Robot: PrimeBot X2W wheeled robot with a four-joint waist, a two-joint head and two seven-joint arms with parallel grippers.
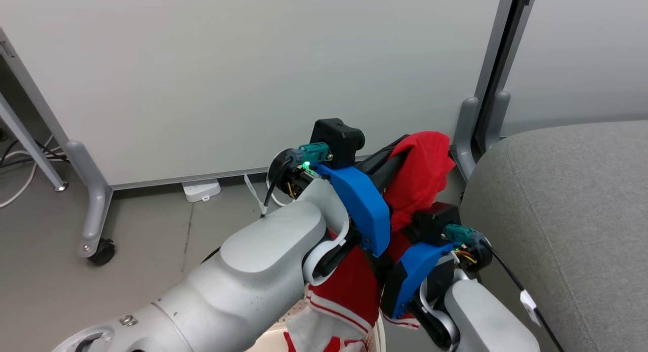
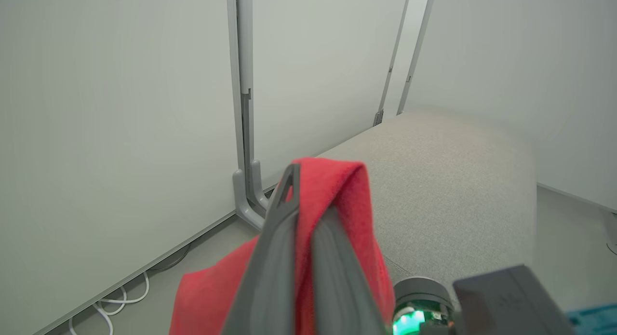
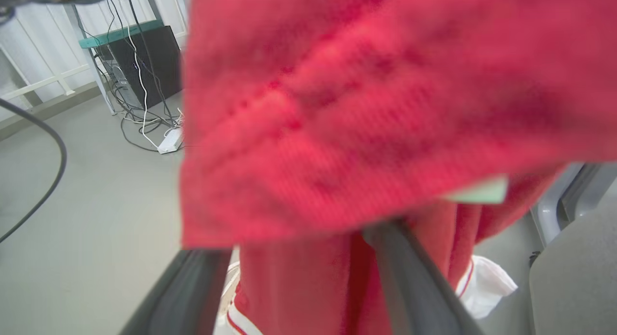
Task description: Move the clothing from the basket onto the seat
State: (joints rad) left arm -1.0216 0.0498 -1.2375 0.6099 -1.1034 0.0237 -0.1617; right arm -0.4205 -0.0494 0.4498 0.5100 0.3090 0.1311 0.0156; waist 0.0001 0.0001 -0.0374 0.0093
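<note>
My left gripper (image 1: 400, 149) is raised above the floor, shut on a fold of the bright red clothing (image 1: 422, 169). In the left wrist view the red clothing (image 2: 337, 200) drapes over the gripper (image 2: 308, 190). The garment hangs down past both wrists to a part with white trim (image 1: 344, 301). My right gripper (image 3: 294, 238) is just below, its fingers (image 3: 409, 277) spread open, with cloth (image 3: 366, 108) hanging over their tips. A pale sliver of the basket (image 1: 276, 338) shows at the bottom edge. The grey seat (image 1: 567, 215) lies to the right, shown ahead in the left wrist view (image 2: 443, 180).
White partition panels stand behind, on grey feet with a caster (image 1: 101, 250). Another grey post foot (image 1: 476, 134) stands between the clothing and the seat's corner. A white power strip (image 1: 201, 190) lies on the floor. Cables and a black box (image 3: 140, 65) sit further off.
</note>
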